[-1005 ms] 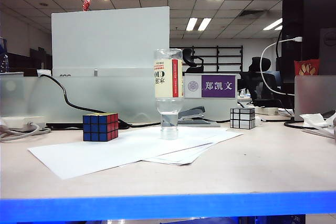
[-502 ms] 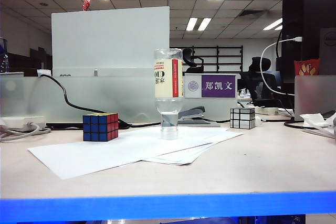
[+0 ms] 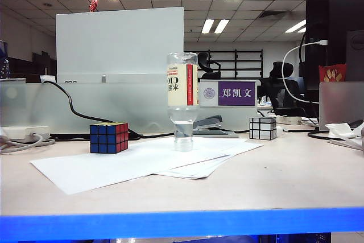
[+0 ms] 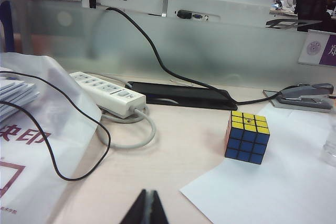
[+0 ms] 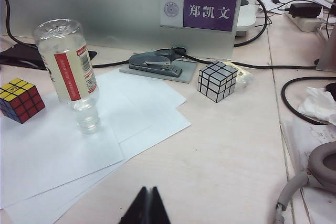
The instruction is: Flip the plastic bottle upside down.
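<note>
Nothing is changing across the last second: the small clear plastic bottle (image 3: 182, 102) is standing in the same spot, inverted, balancing on its clear screw cap on the overlapping white paper sheets (image 3: 142, 163) near the middle of the pale table (image 3: 296, 169). That stillness suggests the flip is complete and the bottle is resting stably without support. Its base is pointing upward, its cream label with the red stripe is reading upside down, and a little water appears to be pooling in the neck just above the cap. It is standing upright with no visible lean, touched by neither arm. The left claw (image 4: 147, 209) is sitting pressed together, holding nothing, low over the near-left of the table, well apart from the bottle; the multicoloured puzzle cube (image 4: 247, 136) is lying between them on the paper's left edge. The right claw (image 5: 147, 207) is likewise pressed together and empty, hovering over the near table to the right of the bottle (image 5: 71, 72). A silver mirror cube (image 5: 217, 80) and a grey stapler (image 5: 157, 62) are resting farther back, clear of the bottle.
</note>
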`<state>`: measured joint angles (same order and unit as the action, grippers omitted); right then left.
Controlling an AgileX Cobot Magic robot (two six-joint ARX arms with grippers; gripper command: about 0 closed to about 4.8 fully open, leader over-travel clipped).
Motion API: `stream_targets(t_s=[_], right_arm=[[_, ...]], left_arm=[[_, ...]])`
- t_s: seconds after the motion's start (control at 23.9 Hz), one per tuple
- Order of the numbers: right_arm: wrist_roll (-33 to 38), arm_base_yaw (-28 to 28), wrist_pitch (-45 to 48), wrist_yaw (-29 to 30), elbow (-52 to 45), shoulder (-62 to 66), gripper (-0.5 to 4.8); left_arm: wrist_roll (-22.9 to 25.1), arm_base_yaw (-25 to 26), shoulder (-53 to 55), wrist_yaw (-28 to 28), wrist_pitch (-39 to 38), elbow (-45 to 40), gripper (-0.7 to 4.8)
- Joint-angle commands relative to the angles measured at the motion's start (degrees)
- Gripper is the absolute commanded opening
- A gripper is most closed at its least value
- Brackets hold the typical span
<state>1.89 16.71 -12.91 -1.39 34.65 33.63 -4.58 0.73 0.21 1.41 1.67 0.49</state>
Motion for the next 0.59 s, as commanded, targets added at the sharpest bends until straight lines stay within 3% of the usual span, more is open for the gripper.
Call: stream_targets(t_s=[0.04, 0.33, 0.5, 0.59], right_arm=[[0.02, 0.02, 0.7, 0.02, 0.26, -0.11, -0.06], [-0.63, 0.02, 0.63, -0.04, 0.26, -0.11, -0.06], [-12.5, -0.37, -1.14, -2.73, 0.26, -2.8, -0.06], [-14.16, -2.49, -2.29, -5.7, 0.2, -6.58, -0.06]], left_arm=[[0.02, 0.02, -0.09, -0.13, 0.57, 0.04, -0.04], [0.02, 0.02, -0.09, -0.13, 0.57, 0.04, -0.04], [0.02, 0.02, -0.09, -0.13, 0.57, 0.04, -0.04], [0.02, 0.02, -0.09, -0.13, 0.57, 0.04, -0.04]])
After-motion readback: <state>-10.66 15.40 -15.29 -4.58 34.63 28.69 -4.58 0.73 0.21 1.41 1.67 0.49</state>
